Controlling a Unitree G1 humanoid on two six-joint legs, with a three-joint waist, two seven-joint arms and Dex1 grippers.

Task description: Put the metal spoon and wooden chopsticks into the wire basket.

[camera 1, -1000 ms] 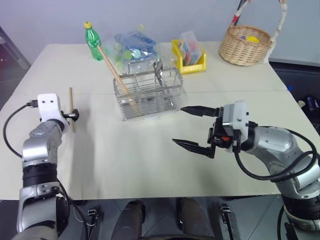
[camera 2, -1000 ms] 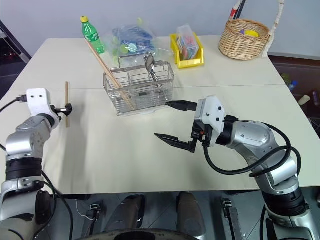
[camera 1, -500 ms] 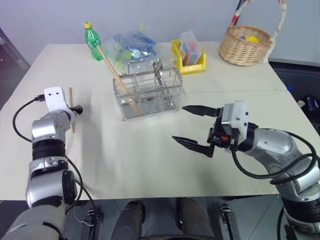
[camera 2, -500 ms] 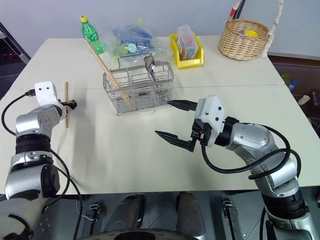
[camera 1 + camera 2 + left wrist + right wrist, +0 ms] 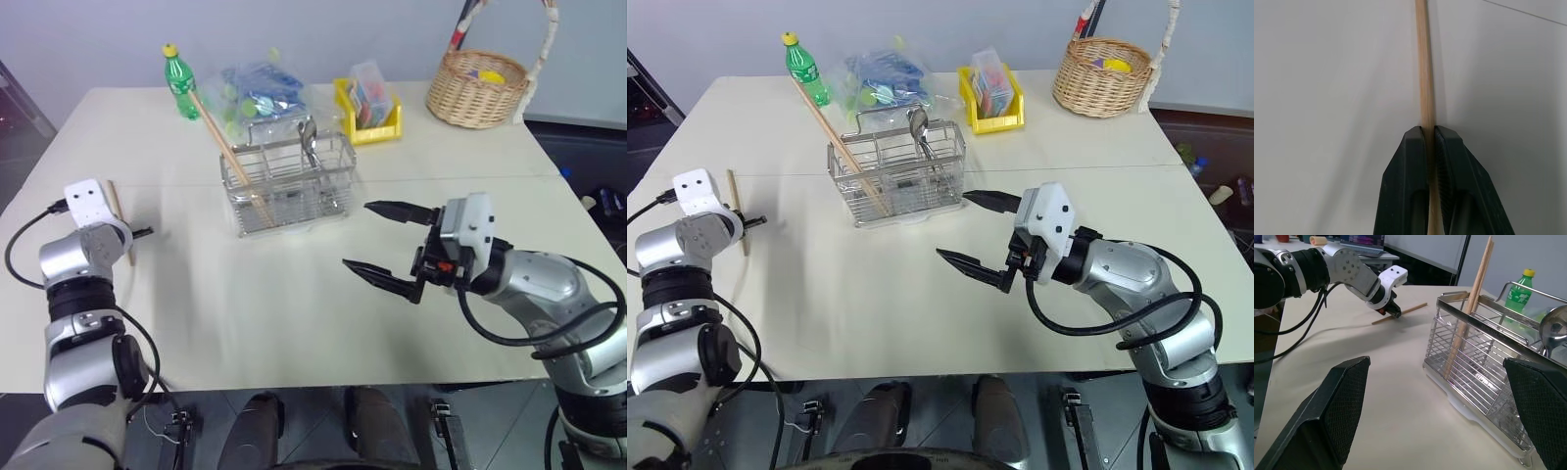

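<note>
Left wrist view: the left gripper (image 5: 1430,134) is pinched tight on a chopstick (image 5: 1424,63) lying on the table (image 5: 274,304). Right gripper (image 5: 377,240) hangs wide apart, holding nothing, near the basket (image 5: 289,181), where another chopstick (image 5: 227,147) and the spoon (image 5: 310,139) stand. No legible writing.

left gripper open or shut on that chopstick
Shut on it. In the left wrist view both fingers press against the chopstick, which lies on the table.
</note>
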